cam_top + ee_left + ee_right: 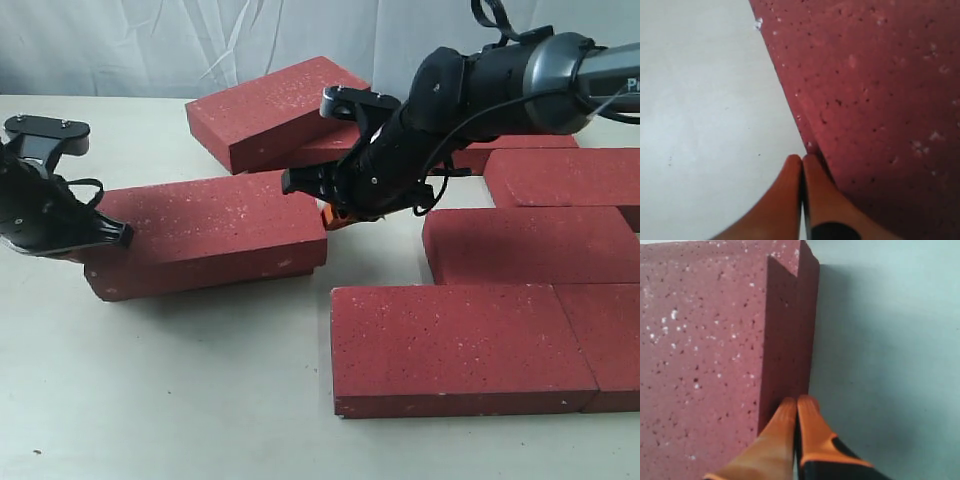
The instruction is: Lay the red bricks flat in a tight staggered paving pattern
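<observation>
**Figure.** A loose dark red, white-speckled rectangular paver brick (210,235) lies flat on top of another brick, left of centre and slightly skewed. It is braced at both short ends.

The left end effector (118,236) is pressed to the brick's left end. In the left wrist view its orange fingertips (801,161) are closed together with nothing between them and touch the brick's lower edge (880,100). The right end effector (335,213) is set against the opposite end, likewise closed on nothing, its tips (797,402) meeting the end face near the step between the two stacked bricks. The brick is judged too broad to be pinched, so closed fingers are probably being used as pushers, one at each end, to clamp and lift it.

Five laid bricks form the partial paving on the right:
- two in front (460,345) (610,340), butted together
- one behind them (530,245)
- two further back (565,175) (520,143)

Bare tabletop separates the loose brick from this paving. Behind it, a tilted brick (275,110) appears to lean on a partly hidden one (320,150). The right arm crosses above these, so clearance for it there is judged tight.
</observation>
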